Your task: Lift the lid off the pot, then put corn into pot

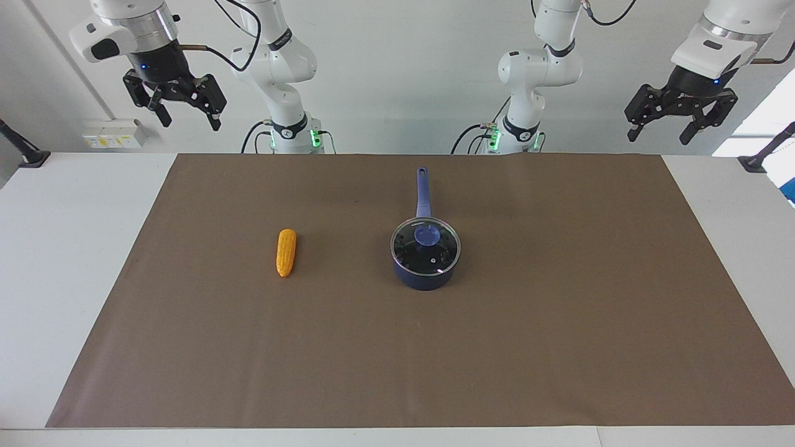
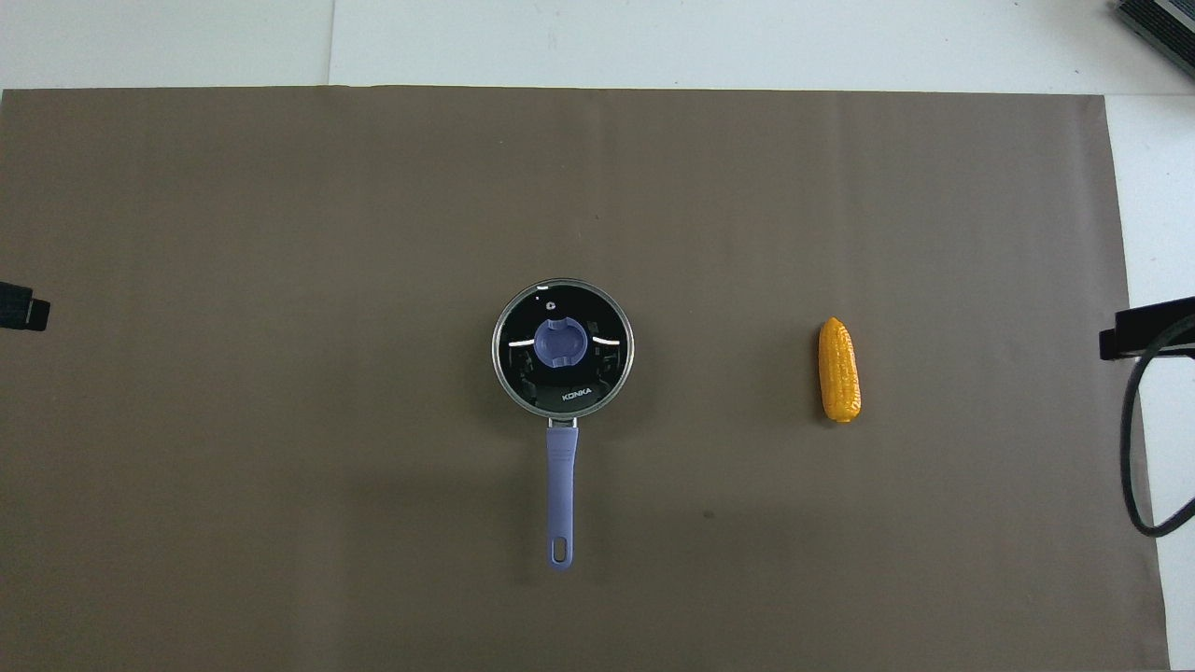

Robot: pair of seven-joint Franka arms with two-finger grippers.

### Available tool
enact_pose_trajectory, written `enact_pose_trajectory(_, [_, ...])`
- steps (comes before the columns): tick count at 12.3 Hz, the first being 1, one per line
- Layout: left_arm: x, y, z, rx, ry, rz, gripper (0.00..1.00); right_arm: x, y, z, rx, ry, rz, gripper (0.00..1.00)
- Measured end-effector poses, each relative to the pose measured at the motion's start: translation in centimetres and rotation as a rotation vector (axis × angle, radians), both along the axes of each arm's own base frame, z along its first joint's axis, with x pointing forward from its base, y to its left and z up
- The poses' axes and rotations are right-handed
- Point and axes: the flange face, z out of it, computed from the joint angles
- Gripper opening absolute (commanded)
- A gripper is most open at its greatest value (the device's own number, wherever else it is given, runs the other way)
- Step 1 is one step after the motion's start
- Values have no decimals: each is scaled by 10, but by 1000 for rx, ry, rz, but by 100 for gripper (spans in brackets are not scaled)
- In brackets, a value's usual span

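Observation:
The dark blue pot [image 1: 424,278] [image 2: 561,495] stands mid-mat, its long handle pointing toward the robots. The glass lid [image 1: 426,247] [image 2: 563,347] with a blue knob sits flat on the pot's mouth. The yellow-orange corn [image 1: 286,252] [image 2: 839,371] lies on the mat beside the pot, toward the right arm's end of the table. My right gripper [image 1: 189,121] hangs open and empty, high over the table's edge at the right arm's end. High over the left arm's end, my left gripper [image 1: 659,133] is also open and empty. Neither is close to the pot or the corn.
A brown mat [image 1: 559,347] [image 2: 280,187] covers most of the white table [image 1: 62,248]. A black cable [image 2: 1130,448] loops by the right arm's end of the mat. Black stands [image 1: 25,155] sit at the table's corners nearest the robots.

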Motion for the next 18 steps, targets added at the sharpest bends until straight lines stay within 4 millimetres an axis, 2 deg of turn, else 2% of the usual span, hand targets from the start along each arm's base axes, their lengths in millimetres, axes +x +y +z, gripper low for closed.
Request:
enact_pose_trajectory(9, [0,-1,0,0,-4,-3,100,0,0,0,0,0,0,100])
enact_pose_trajectory(12, [1,-12,2,-1,-18,-22,100,0,0,0,0,0,0,100])
enact_pose_trajectory(15, [1,-44,-1,-6,-30,-32,100,0,0,0,0,0,0,100])
enact_pose_trajectory(18, [3,-100,-16,-17,-44,-25,100,0,0,-1,0,1,0,100])
